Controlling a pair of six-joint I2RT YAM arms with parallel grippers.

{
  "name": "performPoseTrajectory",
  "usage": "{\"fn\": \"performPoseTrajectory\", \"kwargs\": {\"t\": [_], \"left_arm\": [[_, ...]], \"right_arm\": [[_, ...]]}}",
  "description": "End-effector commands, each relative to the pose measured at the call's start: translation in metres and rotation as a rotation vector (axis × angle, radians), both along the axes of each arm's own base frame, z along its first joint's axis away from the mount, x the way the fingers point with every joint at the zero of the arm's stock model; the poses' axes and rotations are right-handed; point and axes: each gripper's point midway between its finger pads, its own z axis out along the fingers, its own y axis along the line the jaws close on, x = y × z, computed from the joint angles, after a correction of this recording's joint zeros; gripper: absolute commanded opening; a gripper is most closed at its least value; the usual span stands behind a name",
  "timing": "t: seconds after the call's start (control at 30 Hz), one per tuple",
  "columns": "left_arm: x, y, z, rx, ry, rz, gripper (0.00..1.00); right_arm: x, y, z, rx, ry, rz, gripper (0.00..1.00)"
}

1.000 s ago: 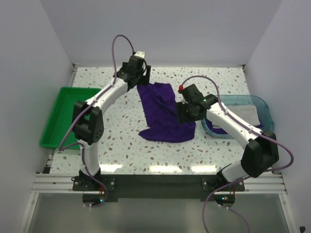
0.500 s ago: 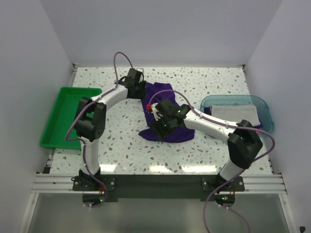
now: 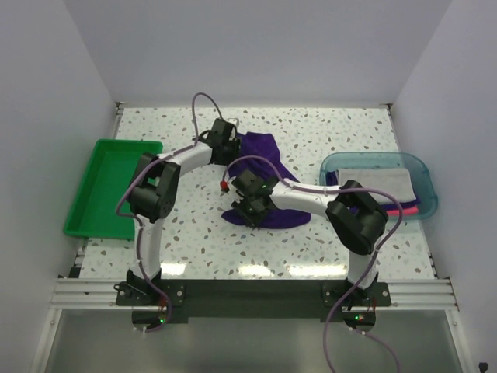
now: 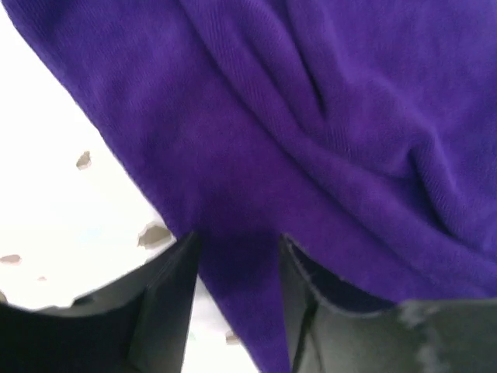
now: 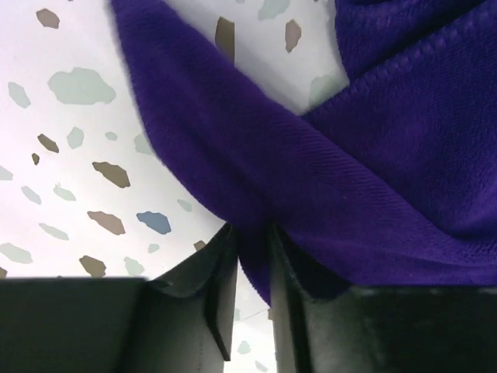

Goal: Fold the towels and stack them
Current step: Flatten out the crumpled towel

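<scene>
Dark purple cloth towel looks soft, light and floppy, so grab corners: left jaws half open near the one toward the counter's far edge, right jaws squeezed narrow on the nearer one.

Your left arm climbs from its base, elbow out toward 9 o'clock, forearm reaching toward 1 o'clock. The left gripper points down, its jaws half open over the purple towel. Your right arm bends sharply at the elbow and stretches toward 9 o'clock. The right gripper sits low (jaws nearly together), pinching that towel's edge.
</scene>
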Motion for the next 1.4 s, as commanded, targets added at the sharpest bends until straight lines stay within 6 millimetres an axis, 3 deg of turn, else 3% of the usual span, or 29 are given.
{"fn": "performPoseTrajectory", "kwargs": {"t": [0.0,0.07,0.17,0.2,0.33,0.47,0.5,0.57,0.7,0.73,0.8,0.83,0.9,0.93,0.97,1.0,1.03,1.07,1.1,1.13,1.17,1.2,1.23,1.27,1.3,1.33,1.37], "left_arm": [[0.009,0.000,-0.012,0.008,-0.010,0.014,0.48],[0.013,0.002,-0.015,0.027,-0.010,0.028,0.46],[0.021,0.012,-0.024,0.087,-0.005,0.060,0.42],[0.022,0.018,-0.033,0.119,0.004,0.072,0.40],[0.039,0.031,-0.040,0.176,0.001,0.102,0.40],[0.051,0.045,-0.048,0.193,0.005,0.125,0.41],[0.054,0.046,-0.047,0.194,0.000,0.125,0.42],[0.061,0.048,-0.041,0.194,-0.021,0.119,0.43],[0.072,0.047,-0.021,0.191,-0.078,0.107,0.49],[0.077,0.047,-0.013,0.190,-0.099,0.109,0.50],[0.082,0.053,-0.005,0.188,-0.112,0.124,0.55],[0.084,0.052,0.001,0.176,-0.109,0.122,0.59],[0.082,0.049,0.011,0.156,-0.109,0.119,0.65],[0.075,0.048,0.010,0.146,-0.093,0.111,0.68],[0.071,0.042,0.029,0.107,-0.111,0.099,0.75],[0.059,0.042,0.023,0.092,-0.082,0.103,0.78],[0.052,0.039,0.047,0.060,-0.106,0.099,0.82],[0.044,0.038,0.053,0.040,-0.104,0.094,0.83],[0.028,0.041,0.046,0.038,-0.070,0.109,0.84],[0.019,0.040,0.071,0.015,-0.101,0.110,0.84],[0.009,0.040,0.075,0.009,-0.096,0.111,0.84],[-0.008,0.044,0.067,0.015,-0.063,0.120,0.84],[-0.021,0.041,0.088,0.001,-0.087,0.114,0.82],[-0.033,0.039,0.091,-0.005,-0.077,0.113,0.80],[-0.051,0.043,0.080,0.009,-0.044,0.110,0.79],[-0.064,0.038,0.095,-0.005,-0.069,0.093,0.79],[-0.075,0.037,0.095,-0.020,-0.057,0.095,0.79]], "right_arm": [[-0.001,0.005,0.013,0.018,-0.048,0.023,0.23],[-0.009,0.002,0.019,0.021,-0.038,0.022,0.09],[-0.029,-0.008,0.037,0.031,-0.009,0.024,0.01],[-0.036,-0.012,0.049,0.057,-0.012,0.027,0.01],[-0.061,-0.039,0.062,0.051,0.023,0.021,0.01],[-0.097,-0.071,0.053,0.000,0.133,0.028,0.01],[-0.100,-0.074,0.051,-0.008,0.130,0.025,0.01],[-0.115,-0.059,0.062,0.086,0.202,0.041,0.01],[-0.114,-0.062,0.063,0.050,0.214,-0.027,0.06],[-0.115,-0.065,0.061,0.029,0.219,-0.040,0.08],[-0.121,-0.069,0.060,0.007,0.252,-0.032,0.34],[-0.123,-0.066,0.067,0.040,0.258,-0.018,0.51],[-0.118,-0.062,0.078,0.081,0.219,-0.013,0.60],[-0.114,-0.060,0.084,0.094,0.194,-0.020,0.64],[-0.105,-0.057,0.093,0.111,0.153,-0.029,0.65],[-0.093,-0.062,0.096,0.099,0.105,-0.061,0.65],[-0.085,-0.066,0.098,0.086,0.081,-0.088,0.65],[-0.076,-0.069,0.100,0.081,0.061,-0.123,0.64],[-0.062,-0.077,0.099,0.080,0.053,-0.196,0.63],[-0.052,-0.081,0.100,0.089,0.041,-0.239,0.61],[-0.045,-0.085,0.098,0.099,0.044,-0.278,0.60],[-0.032,-0.094,0.097,0.115,0.049,-0.358,0.58],[-0.024,-0.095,0.093,0.137,0.048,-0.388,0.53],[-0.015,-0.101,0.091,0.146,0.048,-0.429,0.51],[-0.010,-0.102,0.088,0.151,0.052,-0.450,0.47],[-0.005,-0.102,0.082,0.147,0.062,-0.460,0.46],[0.001,-0.105,0.078,0.144,0.064,-0.480,0.46]]}}
